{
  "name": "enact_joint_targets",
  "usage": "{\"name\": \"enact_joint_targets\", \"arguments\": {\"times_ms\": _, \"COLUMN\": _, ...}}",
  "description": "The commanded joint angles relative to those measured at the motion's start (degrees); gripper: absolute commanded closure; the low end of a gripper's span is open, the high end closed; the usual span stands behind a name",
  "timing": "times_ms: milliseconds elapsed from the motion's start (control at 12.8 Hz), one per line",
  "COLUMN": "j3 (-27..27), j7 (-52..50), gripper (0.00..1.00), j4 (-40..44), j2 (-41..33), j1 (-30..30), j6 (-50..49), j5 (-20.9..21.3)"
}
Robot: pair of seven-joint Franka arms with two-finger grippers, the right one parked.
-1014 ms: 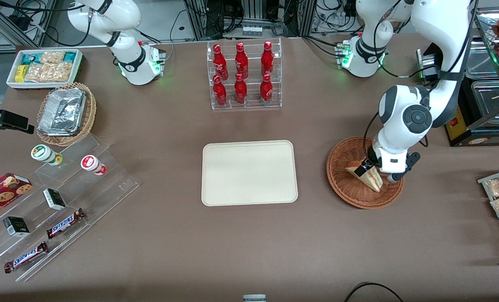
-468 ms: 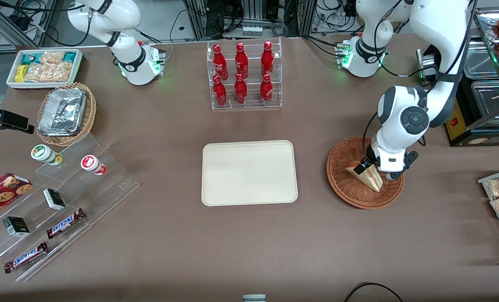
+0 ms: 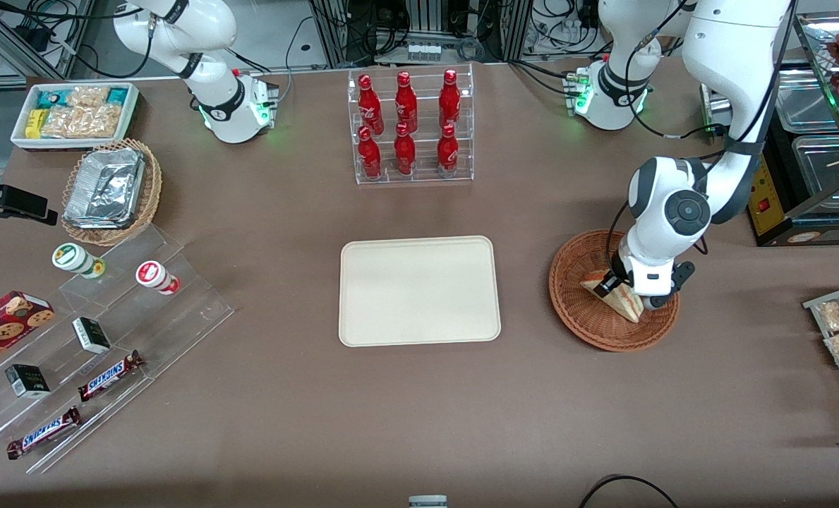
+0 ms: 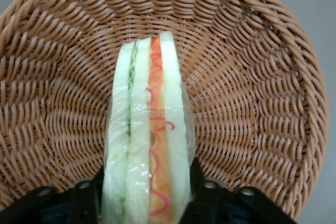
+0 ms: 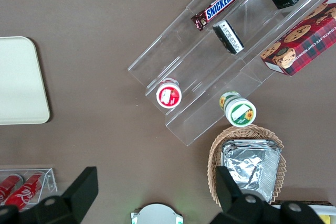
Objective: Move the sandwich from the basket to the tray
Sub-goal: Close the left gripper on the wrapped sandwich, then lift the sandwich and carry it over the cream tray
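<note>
Lowered further, gripper [image 3: 620, 288] jaws flank sandwich [image 4: 149, 135] in basket [image 3: 574, 310].

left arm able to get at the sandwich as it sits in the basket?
Probably yes. The gripper is already down in the basket, one finger either side of the sandwich. The sandwich stands on edge with nothing over it. Whether the fingers are pressing on it yet is not clear.
</note>
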Motion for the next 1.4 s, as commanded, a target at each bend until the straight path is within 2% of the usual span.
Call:
{"name": "enact_joint_targets", "arguments": {"times_ms": 0, "j3": 0.13, "j7": -0.57, "gripper": 1.00, "j4": 0.80, "j2": -0.08, "j1": -0.11, "j6": 0.31, "j5": 0.77}}
{"name": "enact_joint_targets", "arguments": {"times_ms": 156, "j3": 0.04, "j7": 0.31, "gripper": 1.00, "j4": 3.07, "j2": -3.15, "j1": -0.46, "j6": -5.19, "j5": 1.73}}
{"name": "enact_joint_targets", "arguments": {"times_ms": 390, "j3": -0.40, "j7": 0.66, "gripper": 1.00, "j4": 14.56, "j2": -4.04, "j1": -2.20, "j6": -22.93, "j5": 4.63}}
{"name": "enact_joint_targets", "arguments": {"times_ms": 546, "j3": -0.40, "j7": 0.75, "gripper": 1.00, "j4": 20.56, "j2": -3.78, "j1": -5.02, "j6": -28.41, "j5": 4.64}}
{"name": "enact_joint_targets", "arguments": {"times_ms": 936, "j3": -0.40, "j7": 3.30, "gripper": 1.00, "j4": 27.78, "j2": -2.73, "j1": -16.35, "j6": -29.84, "j5": 4.20}}
{"name": "enact_joint_targets", "arguments": {"times_ms": 1326, "j3": -0.58, "j7": 3.30, "gripper": 1.00, "j4": 34.10, "j2": 7.80, "j1": -27.42, "j6": -23.17, "j5": 3.94}}
